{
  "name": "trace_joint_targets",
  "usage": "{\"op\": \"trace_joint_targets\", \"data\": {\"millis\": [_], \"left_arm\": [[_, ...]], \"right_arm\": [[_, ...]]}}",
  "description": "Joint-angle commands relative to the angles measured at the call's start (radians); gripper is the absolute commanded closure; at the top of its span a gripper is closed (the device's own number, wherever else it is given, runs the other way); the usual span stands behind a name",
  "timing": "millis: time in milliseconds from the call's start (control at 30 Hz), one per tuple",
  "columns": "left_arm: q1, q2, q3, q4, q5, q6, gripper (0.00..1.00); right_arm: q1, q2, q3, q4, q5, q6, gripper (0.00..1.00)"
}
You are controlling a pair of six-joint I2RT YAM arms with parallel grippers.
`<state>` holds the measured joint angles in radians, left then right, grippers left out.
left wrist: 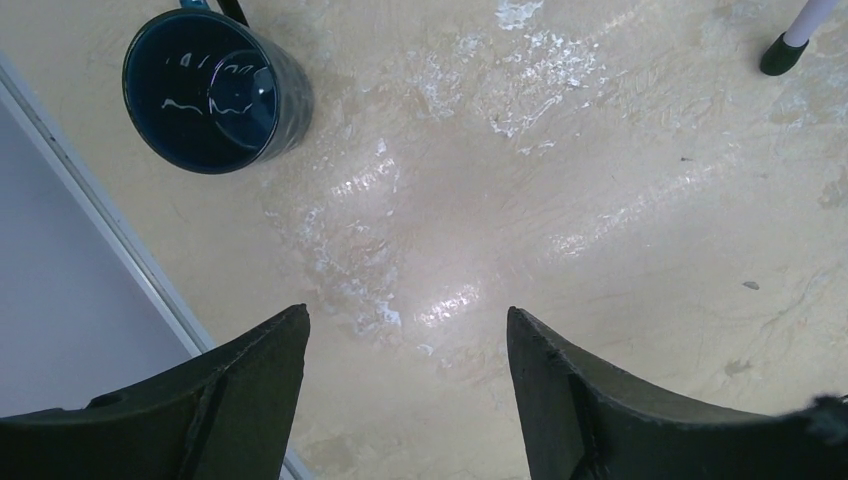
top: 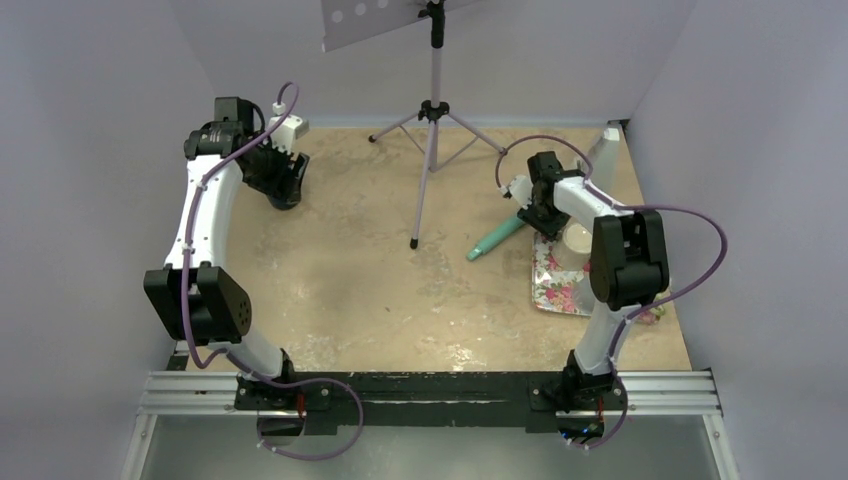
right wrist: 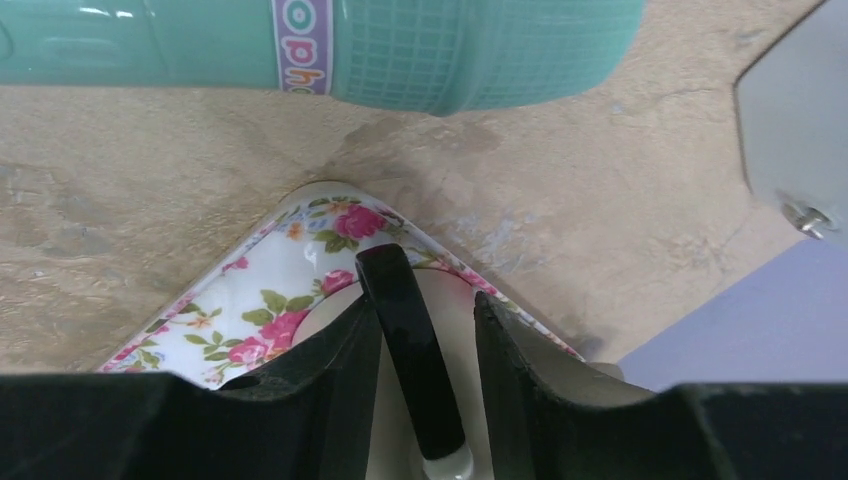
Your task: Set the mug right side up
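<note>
A dark blue mug (left wrist: pixel 212 92) stands near the left wall with its open mouth facing the left wrist camera. My left gripper (left wrist: pixel 405 312) hangs open a short way from it, with only bare table between the fingers. At the right, a cream mug (top: pixel 578 238) sits on the floral tray (top: pixel 555 285). Its black handle (right wrist: pixel 410 360) runs between the fingers of my right gripper (right wrist: pixel 425 300). The left finger (right wrist: pixel 340 350) touches the handle, and a gap shows before the right finger. I cannot tell which way up the cream mug stands.
A teal bottle (right wrist: pixel 400 50) lies on the table just beyond the tray's corner (right wrist: pixel 330 205). A tripod stand (top: pixel 432 150) rises at the back centre, one foot (left wrist: pixel 785 55) near my left gripper. Walls close in on the left (left wrist: pixel 70 330) and right.
</note>
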<state>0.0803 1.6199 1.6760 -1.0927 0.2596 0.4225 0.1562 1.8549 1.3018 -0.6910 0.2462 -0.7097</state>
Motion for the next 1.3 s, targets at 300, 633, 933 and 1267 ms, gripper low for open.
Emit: {"op": "trace_joint_targets", "data": {"millis": [300, 633, 933, 1267], "left_arm": [[0.003, -0.017, 0.063, -0.045, 0.055, -0.016, 0.24], [-0.026, -0.009, 0.192, -0.183, 0.450, -0.132, 0.20], [-0.112, -0.048, 0.272, -0.172, 0.942, -0.248, 0.18], [-0.320, -0.079, 0.157, 0.200, 1.057, -0.625, 0.16]], "right_arm": [[-0.005, -0.050, 0.058, -0.069, -0.117, -0.032, 1.00], [0.018, -0.348, 0.159, -0.122, -0.231, 0.080, 1.00], [0.236, -0.706, 0.028, 0.416, -0.459, 0.615, 1.00], [0.494, -0.688, -0.185, 1.128, -0.485, 1.079, 1.00]]}}
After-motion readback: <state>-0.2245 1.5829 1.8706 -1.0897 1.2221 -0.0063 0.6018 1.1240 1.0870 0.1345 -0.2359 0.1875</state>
